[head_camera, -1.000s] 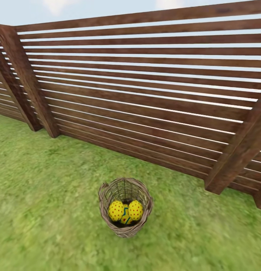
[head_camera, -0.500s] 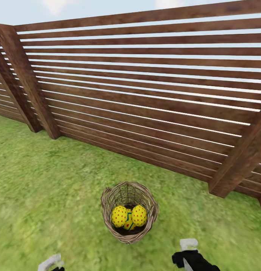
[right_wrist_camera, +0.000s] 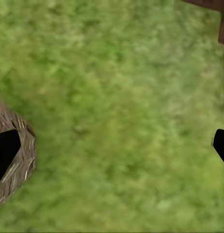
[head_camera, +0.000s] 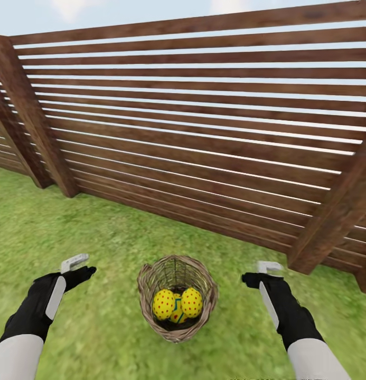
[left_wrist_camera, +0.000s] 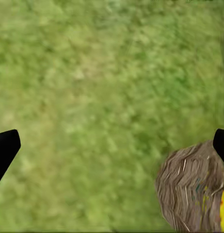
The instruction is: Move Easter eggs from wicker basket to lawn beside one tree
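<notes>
The wicker basket (head_camera: pixel 176 322) stands upright on the lawn (head_camera: pixel 98 227), close to the fence. Three yellow Easter eggs lie inside it: one at the left (head_camera: pixel 163 304), one at the right (head_camera: pixel 191 302), and a third with a blue zigzag (head_camera: pixel 177 315) wedged between them. My left gripper (head_camera: pixel 80 267) hovers open to the basket's left, my right gripper (head_camera: pixel 259 273) open to its right, both apart from it. In the left wrist view the gripper (left_wrist_camera: pixel 112 148) is spread wide beside the basket (left_wrist_camera: pixel 189 194). The right gripper (right_wrist_camera: pixel 112 148) is equally wide, with the basket's rim (right_wrist_camera: pixel 24 162) near one fingertip. The tree is out of view.
A tall brown slatted wooden fence (head_camera: pixel 204 132) runs behind the basket, with slanted posts at the left (head_camera: pixel 35 116) and right (head_camera: pixel 336 211). Grass stretches to the left and in front of the basket.
Both arms have risen into the head view and now flank the basket, one on each side. The basket and eggs have not moved; the camera shifted slightly.
</notes>
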You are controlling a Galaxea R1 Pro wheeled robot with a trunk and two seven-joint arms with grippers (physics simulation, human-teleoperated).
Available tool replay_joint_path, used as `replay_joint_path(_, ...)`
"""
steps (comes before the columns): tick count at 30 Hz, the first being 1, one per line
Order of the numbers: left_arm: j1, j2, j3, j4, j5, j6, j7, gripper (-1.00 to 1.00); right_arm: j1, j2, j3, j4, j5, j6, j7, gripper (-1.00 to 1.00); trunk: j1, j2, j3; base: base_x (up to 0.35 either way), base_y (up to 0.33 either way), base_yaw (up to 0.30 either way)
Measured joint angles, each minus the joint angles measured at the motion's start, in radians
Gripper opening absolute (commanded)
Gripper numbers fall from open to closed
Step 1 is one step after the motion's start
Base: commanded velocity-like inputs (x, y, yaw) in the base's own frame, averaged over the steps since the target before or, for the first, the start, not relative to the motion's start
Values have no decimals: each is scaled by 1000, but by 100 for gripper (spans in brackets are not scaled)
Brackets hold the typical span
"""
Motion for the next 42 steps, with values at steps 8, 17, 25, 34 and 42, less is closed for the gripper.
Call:
replay_joint_path(8, -16, 8, -42, -2, 0, 3, -4, 100, -1, -1, -63, 10, -3, 10, 2, 100, 0, 0, 7, 0, 0, -253)
replay_joint_path(17, -15, 29, -142, 0, -2, 6, -4, 100, -1, -1, -106, 14, -4, 10, 4, 100, 0, 0, 16, 0, 69, -254)
replay_joint_path(25, -15, 39, -245, 9, -5, 76, -3, 100, -1, 2, -103, 47, -4, 10, 5, 100, 0, 0, 24, 0, 299, -254)
replay_joint_path(34, -15, 64, -343, 50, -3, 80, -4, 100, -2, 19, -100, 49, -3, 12, 10, 100, 0, 0, 26, 5, 327, -48)
replay_joint_path(42, -13, 62, -393, 62, -1, 79, -4, 100, -2, 13, -105, 43, -1, 11, 29, 100, 0, 0, 26, 10, 56, -1)
